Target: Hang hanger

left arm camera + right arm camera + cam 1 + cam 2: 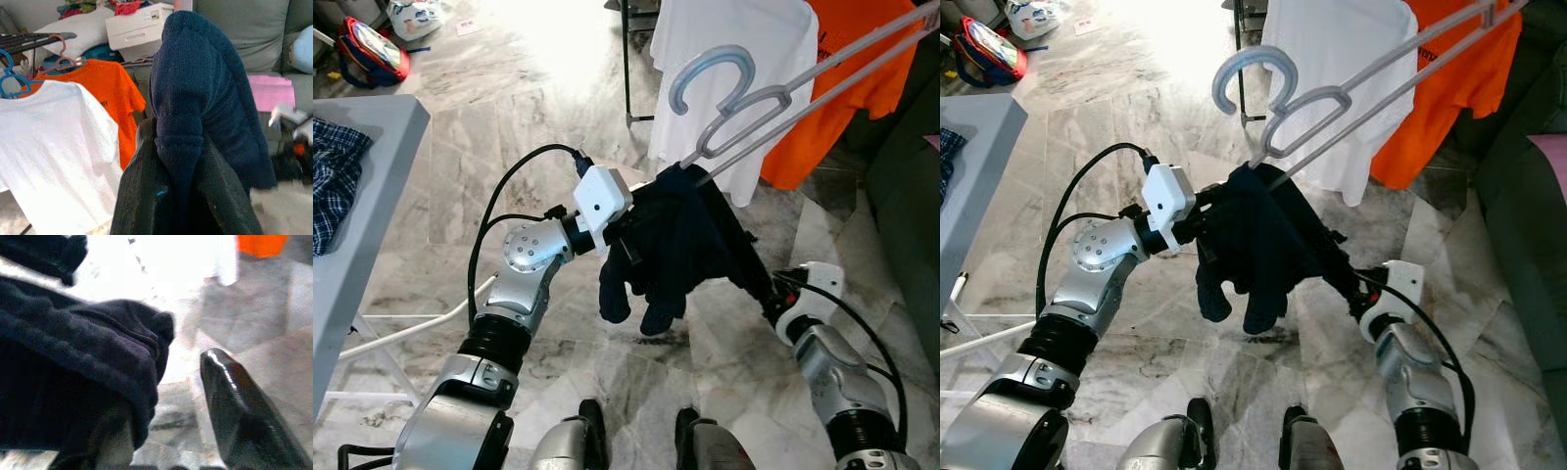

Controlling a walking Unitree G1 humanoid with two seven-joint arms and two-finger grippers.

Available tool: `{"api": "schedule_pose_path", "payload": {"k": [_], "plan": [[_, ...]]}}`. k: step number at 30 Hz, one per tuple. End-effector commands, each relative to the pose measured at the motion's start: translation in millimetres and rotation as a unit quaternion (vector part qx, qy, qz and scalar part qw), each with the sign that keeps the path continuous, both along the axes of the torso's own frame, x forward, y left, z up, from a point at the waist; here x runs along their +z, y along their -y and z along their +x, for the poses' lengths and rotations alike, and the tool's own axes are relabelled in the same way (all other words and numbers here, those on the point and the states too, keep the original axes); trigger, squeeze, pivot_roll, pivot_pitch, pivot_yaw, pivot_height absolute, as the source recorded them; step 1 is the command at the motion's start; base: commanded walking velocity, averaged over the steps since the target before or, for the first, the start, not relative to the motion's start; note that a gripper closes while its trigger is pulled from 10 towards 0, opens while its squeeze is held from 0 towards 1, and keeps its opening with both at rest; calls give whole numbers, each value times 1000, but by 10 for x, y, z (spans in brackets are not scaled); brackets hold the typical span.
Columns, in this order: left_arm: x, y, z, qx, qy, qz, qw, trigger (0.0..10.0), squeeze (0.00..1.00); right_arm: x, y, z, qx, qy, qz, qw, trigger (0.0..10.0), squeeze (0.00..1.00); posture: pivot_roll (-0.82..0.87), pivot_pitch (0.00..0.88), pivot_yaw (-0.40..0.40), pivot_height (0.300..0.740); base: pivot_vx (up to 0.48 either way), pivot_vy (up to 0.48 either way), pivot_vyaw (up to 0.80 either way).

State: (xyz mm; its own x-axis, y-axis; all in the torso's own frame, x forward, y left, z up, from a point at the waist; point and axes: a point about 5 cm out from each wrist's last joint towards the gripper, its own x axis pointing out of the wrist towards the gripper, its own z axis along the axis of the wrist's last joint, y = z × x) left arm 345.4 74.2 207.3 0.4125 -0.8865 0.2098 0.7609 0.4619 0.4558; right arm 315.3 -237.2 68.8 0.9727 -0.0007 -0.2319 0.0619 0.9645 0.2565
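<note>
A dark navy sweater [675, 245] is only partly on a pale grey hanger whose hook [710, 78] sticks up above it. From the hook's base two pale rods [832, 69] run toward the upper right. My left gripper [631, 240] is at the sweater's near shoulder; the left wrist view shows its fingers [142, 196] shut on a fold of the navy knit [195, 88]. My right gripper [759, 284] reaches into the sweater's lower right edge. In the right wrist view one finger [239, 406] stands apart from the cloth [73, 362], which drapes over the other.
A white t-shirt [734, 59] and an orange t-shirt [862, 78] hang on a rack ahead, beside a dark rack pole [626, 59]. A grey table [372, 127] with a plaid shirt [333, 176] stands at the left. A grey sofa [911, 176] is at the right.
</note>
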Motion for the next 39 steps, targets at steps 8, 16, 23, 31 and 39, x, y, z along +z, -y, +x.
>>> {"api": "schedule_pose_path", "payload": {"k": [8,16,23,31,39], "plan": [[110,-92,6,10,26,-18,999,0,0,-146,480,-247,-100,-37,15,994,0,0,-103,289,45,740,0,0,0],[-8,-85,-20,5,13,-9,1000,0,0,57,654,-199,-132,1,10,991,0,0,-104,289,47,740,0,0,0],[-258,-163,-78,3,-17,11,1000,0,0,478,890,-117,-168,62,3,984,0,0,-111,292,46,740,0,0,0],[-548,-247,-168,4,-56,24,998,0,0,992,978,-5,-189,129,-14,973,0,0,-121,295,42,740,0,0,0],[-787,-286,-266,1,-87,32,996,0,0,1260,985,23,-205,162,-25,965,0,0,-123,299,42,740,0,0,0]]}}
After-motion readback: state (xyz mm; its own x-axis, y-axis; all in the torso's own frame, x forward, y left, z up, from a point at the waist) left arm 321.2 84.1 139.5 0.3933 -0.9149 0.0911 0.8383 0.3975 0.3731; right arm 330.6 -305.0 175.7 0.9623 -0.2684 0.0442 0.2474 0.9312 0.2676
